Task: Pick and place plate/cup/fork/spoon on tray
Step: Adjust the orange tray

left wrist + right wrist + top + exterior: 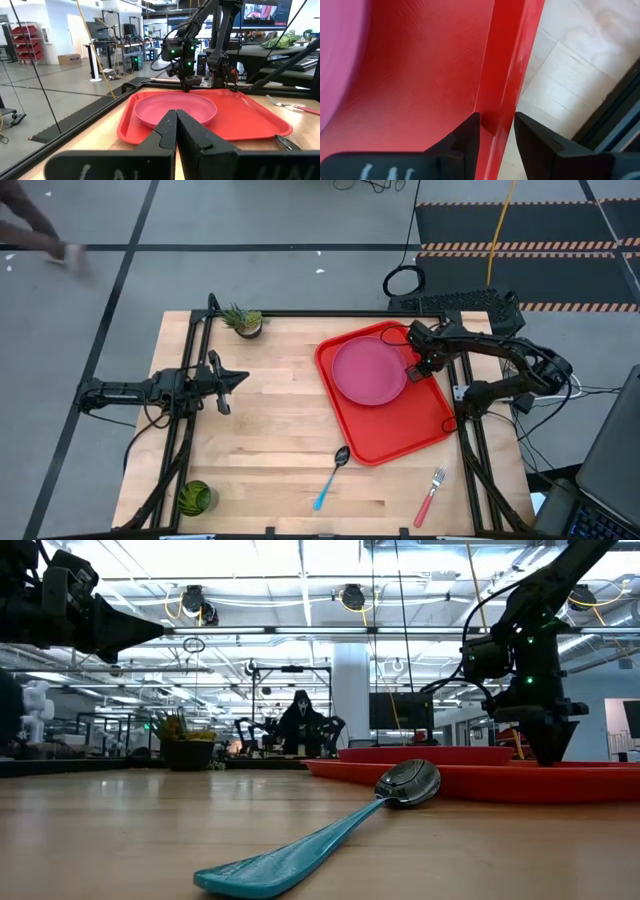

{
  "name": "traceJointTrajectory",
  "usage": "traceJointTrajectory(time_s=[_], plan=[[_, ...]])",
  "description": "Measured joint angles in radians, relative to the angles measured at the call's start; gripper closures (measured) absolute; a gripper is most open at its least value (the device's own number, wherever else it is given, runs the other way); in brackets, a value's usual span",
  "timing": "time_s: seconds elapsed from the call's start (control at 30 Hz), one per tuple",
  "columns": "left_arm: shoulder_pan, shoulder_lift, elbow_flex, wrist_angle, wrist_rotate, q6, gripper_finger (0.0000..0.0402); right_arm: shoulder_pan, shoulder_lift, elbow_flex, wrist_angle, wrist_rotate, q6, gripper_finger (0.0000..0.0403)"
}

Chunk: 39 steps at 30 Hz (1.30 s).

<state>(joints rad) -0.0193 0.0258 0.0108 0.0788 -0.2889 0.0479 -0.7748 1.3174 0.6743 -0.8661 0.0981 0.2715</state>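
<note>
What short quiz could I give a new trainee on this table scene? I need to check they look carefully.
1. True or false: the plate already lies on the tray.
2. What does the right claw straddle? A) the fork B) the tray's rim C) the cup
3. Which items lie on the bare table, off the tray?

Key
1. True.
2. B: a finger stands on each side of the rim.
3. The spoon, the fork, the cup and a small potted plant. The left claw waits shut above the table.

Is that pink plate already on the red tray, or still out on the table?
On it: the plate lies flat inside the tray; the high view shows red rim all around it.
</note>
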Motion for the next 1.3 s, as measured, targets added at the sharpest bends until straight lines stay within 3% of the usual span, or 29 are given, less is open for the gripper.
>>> traceJointTrajectory(time_s=[0.43,0.77,1.3], plan=[[0.0,0.0,0.0,0.0,0.0,0.0,0.0396,0.0,-0.002,0.002,0.053,-0.002,-0.001,0.0363],[0.0,0.0,0.0,0.0,0.0,0.0,0.0396,0.004,-0.001,0.001,0.063,0.0,-0.011,0.0365],[0.0,0.0,0.0,0.0,0.0,0.0,0.0396,0.066,0.001,-0.001,0.224,0.001,-0.118,0.0366]])
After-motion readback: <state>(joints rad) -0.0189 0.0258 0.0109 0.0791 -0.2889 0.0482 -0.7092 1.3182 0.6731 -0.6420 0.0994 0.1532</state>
